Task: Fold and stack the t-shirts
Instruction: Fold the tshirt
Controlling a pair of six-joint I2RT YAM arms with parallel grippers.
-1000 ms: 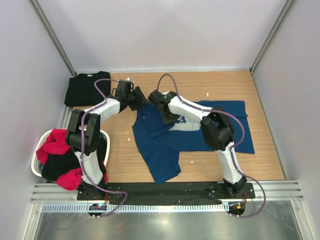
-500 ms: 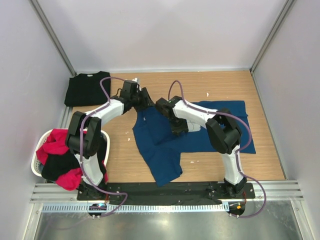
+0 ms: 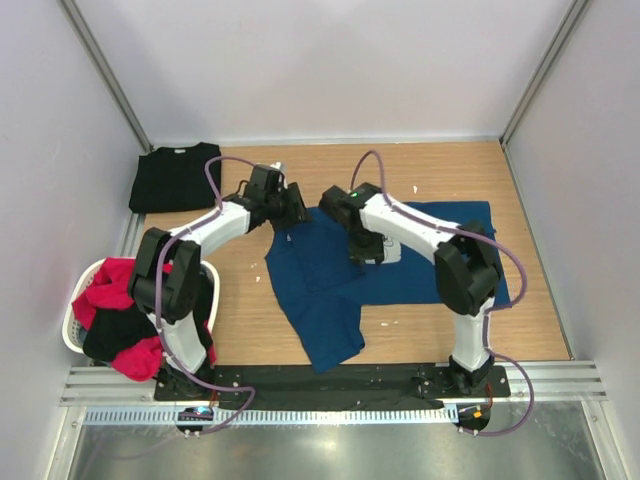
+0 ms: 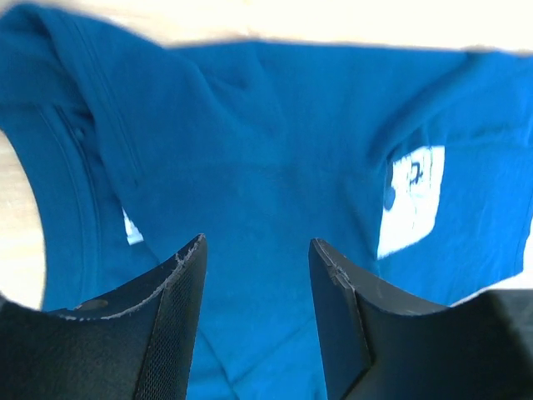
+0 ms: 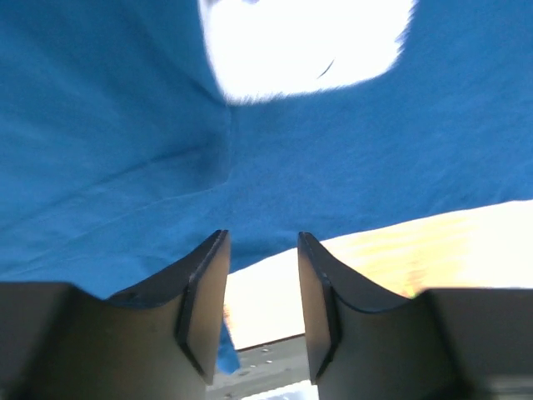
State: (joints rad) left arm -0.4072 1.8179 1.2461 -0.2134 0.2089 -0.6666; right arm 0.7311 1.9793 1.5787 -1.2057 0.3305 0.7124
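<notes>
Navy t-shirt (image 4: pixel 266 150) (soft, light, limp cotton) lay beneath left end effector (image 4: pixel 256 246) and right end effector (image 5: pixel 262 237), both released and empty. Judged best pinched at collar rib (image 4: pixel 71 167), ahead-left of the former.

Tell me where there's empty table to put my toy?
Bare table: the back strip right of the black t-shirt, behind the navy t-shirt; the patch between the basket and that navy one; the front right strip. Crowded: the middle, where the left end effector and right end effector hang over it.
</notes>
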